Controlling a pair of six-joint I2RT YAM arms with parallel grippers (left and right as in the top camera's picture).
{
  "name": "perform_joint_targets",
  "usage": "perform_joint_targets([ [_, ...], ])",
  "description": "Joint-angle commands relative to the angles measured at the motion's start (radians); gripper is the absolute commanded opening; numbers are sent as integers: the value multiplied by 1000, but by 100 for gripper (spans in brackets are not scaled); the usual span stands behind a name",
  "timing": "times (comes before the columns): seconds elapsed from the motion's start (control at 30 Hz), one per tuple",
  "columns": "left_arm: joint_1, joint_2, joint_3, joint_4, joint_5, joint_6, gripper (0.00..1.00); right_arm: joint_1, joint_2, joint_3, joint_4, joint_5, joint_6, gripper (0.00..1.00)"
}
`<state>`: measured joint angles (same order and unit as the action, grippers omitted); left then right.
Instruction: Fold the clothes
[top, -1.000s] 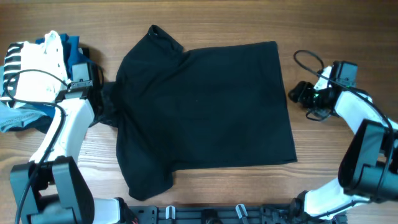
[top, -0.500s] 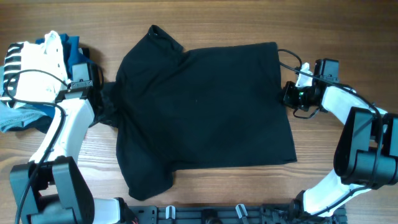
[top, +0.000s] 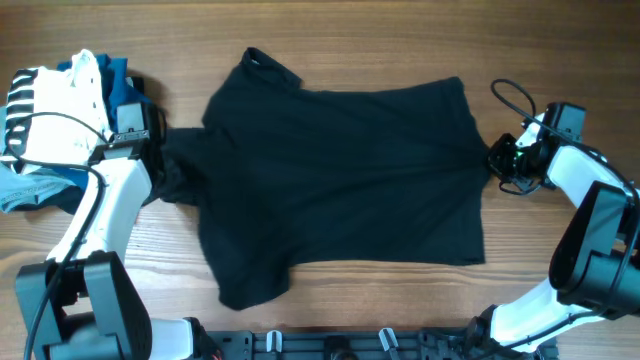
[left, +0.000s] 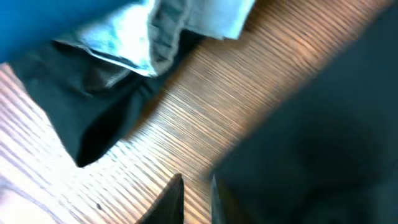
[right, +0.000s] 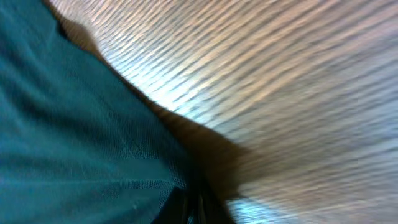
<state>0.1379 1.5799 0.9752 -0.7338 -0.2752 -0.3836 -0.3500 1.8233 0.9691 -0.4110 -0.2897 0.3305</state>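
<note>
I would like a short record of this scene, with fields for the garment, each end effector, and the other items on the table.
garment: black T-shirt, spread on the wooden table, collar toward the picture's left
fold state: not yet folded
left end effector: low over the wood beside the shirt, fingers nearly together, grip unclear
right end effector: at the shirt's right edge, shut on the cloth
other items: pile of clothes, white, striped and blue, at the far left

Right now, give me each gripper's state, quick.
Left gripper: fingers nearly together beside the black shirt, at its collar; open or shut cannot be told.
Right gripper: shut on the black shirt's edge.
</note>
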Motion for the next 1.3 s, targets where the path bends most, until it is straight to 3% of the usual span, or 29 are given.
perform_joint_targets([
  [0.0,6,-14,14,0,-60,-14,55,-18,-1,-27,-17,117,11,21],
  [0.2,6,-12,14,31,92,-13,47,-18,-1,-27,-20,113,11,48],
  [0.27,4,-4,9,62,190,47,45,-18,-1,-26,-22,112,10,54],
  [0.47,-5,52,8,71,510,233,25,-21,-19,-26,-28,63,-10,61],
  [0.53,-7,45,9,57,609,307,29,-32,-59,-24,-51,32,-13,66],
  [0.8,-11,-25,7,-143,594,290,34,-82,-366,-24,-238,5,-13,71],
  [0.9,-11,-22,-21,-204,577,199,35,-82,-459,-24,-308,0,-13,74],
  [1.27,-11,-21,-214,-154,563,8,43,-82,-485,-25,-394,0,13,79],
])
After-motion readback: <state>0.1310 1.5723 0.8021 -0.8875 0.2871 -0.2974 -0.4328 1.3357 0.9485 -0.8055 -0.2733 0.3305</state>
